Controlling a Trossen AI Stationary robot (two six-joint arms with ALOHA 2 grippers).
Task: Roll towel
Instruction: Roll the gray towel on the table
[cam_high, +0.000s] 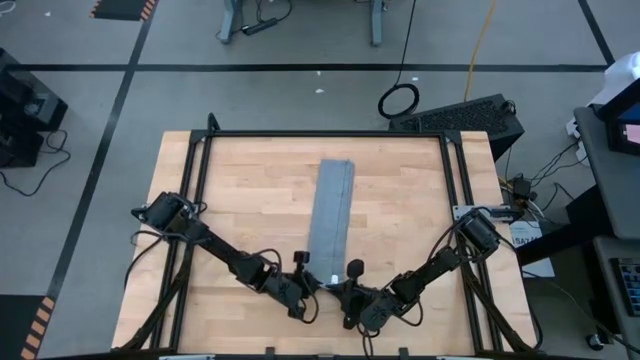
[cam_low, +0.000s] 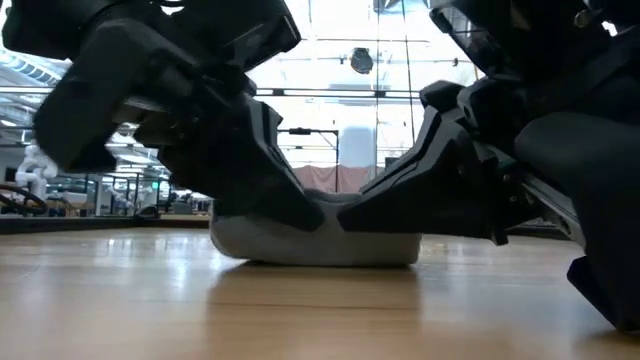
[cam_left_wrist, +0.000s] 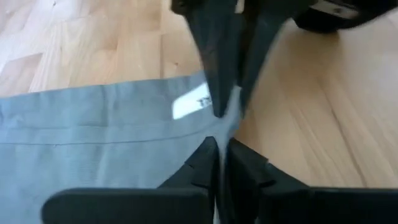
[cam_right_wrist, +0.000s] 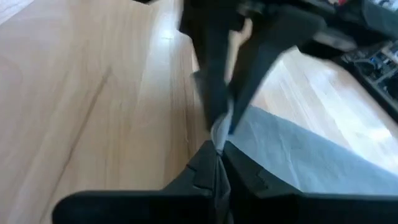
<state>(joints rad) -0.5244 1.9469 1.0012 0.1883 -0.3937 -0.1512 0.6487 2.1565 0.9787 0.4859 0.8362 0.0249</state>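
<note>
The grey-blue towel (cam_high: 332, 215) lies folded into a long narrow strip on the wooden table (cam_high: 240, 190), running from the far side toward the near edge. Both grippers meet at its near end. My left gripper (cam_high: 312, 285) comes in from the left and is shut on that end. My right gripper (cam_high: 338, 292) comes in from the right, tip to tip with the left one, and is also shut on it. A white label (cam_left_wrist: 191, 102) shows on the towel near the fingers. My left gripper pinches the edge of the towel's near end (cam_left_wrist: 231, 127) between its two fingers, slanting down from the table's left. The rest of the strip lies flat on the table; one layer or several, I cannot tell. My right gripper pinches the same near edge (cam_right_wrist: 219, 134) between its two fingers, slanting down from the table's right, right against the left gripper's fingertips. The towel (cam_right_wrist: 298, 155) spreads away from the fingers flat on the wood.
A black frame (cam_high: 320, 133) runs around the tabletop. Bare wood lies on both sides of the strip. Beyond the far edge a dark box (cam_high: 460, 115) and a coiled cable (cam_high: 398, 100) lie on the floor.
</note>
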